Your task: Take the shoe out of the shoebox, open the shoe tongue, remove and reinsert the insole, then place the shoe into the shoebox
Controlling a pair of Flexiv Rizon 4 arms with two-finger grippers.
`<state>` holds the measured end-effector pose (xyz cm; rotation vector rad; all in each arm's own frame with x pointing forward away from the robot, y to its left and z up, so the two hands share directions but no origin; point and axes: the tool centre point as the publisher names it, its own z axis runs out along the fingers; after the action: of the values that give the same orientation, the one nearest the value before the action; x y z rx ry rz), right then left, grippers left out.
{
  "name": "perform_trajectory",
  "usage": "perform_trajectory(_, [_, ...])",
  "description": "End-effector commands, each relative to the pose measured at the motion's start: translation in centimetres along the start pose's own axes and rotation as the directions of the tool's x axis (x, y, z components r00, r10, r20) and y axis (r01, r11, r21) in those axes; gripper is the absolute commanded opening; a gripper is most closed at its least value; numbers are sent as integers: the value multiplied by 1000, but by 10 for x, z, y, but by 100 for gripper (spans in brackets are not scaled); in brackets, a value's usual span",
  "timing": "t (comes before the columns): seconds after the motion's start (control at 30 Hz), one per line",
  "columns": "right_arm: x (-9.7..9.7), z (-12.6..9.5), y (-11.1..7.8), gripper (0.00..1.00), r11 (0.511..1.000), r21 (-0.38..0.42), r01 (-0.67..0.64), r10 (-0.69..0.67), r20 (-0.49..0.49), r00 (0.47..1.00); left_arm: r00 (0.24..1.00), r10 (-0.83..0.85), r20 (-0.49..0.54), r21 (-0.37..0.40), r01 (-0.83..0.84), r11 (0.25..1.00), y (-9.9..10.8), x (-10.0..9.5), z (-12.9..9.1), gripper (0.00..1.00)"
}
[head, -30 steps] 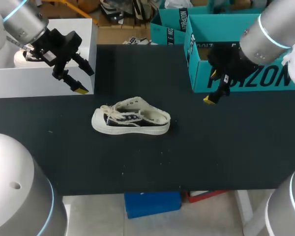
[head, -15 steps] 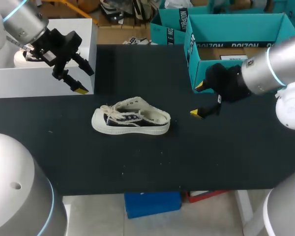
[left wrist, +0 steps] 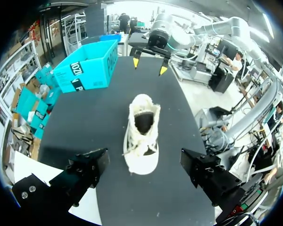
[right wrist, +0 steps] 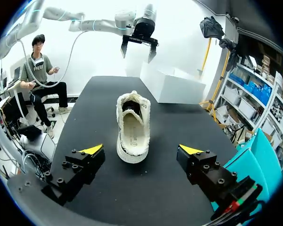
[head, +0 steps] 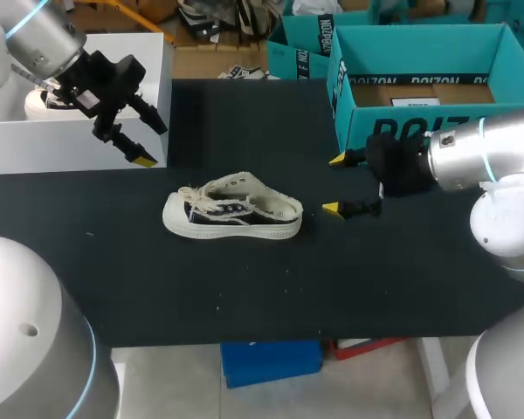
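A small white canvas shoe with loose laces lies on its sole mid-table, toe toward the left. My right gripper is low over the table just right of the heel, open, fingers pointing at the shoe. In the right wrist view the shoe lies ahead of my open right gripper, heel nearest. My left gripper hangs open by the white box, up and left of the shoe. In the left wrist view the shoe is ahead of the left gripper, toe nearest. The teal shoebox stands open at back right.
The white box holds another pale shoe. A second teal box stands behind the table's far edge. The black tabletop is bare in front of the shoe.
My right arm swung down from in front of the teal shoebox to low over the table, its open fingers now pointing at the shoe's heel. The left arm and the shoe stayed still.
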<state>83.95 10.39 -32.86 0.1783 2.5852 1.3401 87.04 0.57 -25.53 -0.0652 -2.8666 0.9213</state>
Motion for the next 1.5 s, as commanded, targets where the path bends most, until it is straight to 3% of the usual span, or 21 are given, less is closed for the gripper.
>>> perform_trajectory(0.03, [1, 1, -2, 100, 1000, -24, 0, 0, 3, 1000, 1000, 2, 4, 1, -2, 1000, 1, 0, 1, 100])
perform_trajectory(0.3, [2, 9, -5, 100, 1000, 23, 21, -20, -32, 999, 1000, 2, 4, 1, -2, 1000, 1, 0, 1, 100])
perform_trajectory(0.83, [2, 72, -20, 100, 998, -58, 31, -37, -102, 994, 1000, 2, 4, 1, -2, 1000, 1, 0, 1, 100])
perform_trajectory(1.5, [4, 100, -20, 100, 998, -53, 35, -44, -169, 985, 1000, 2, 4, 1, -2, 1000, 1, 0, 1, 100])
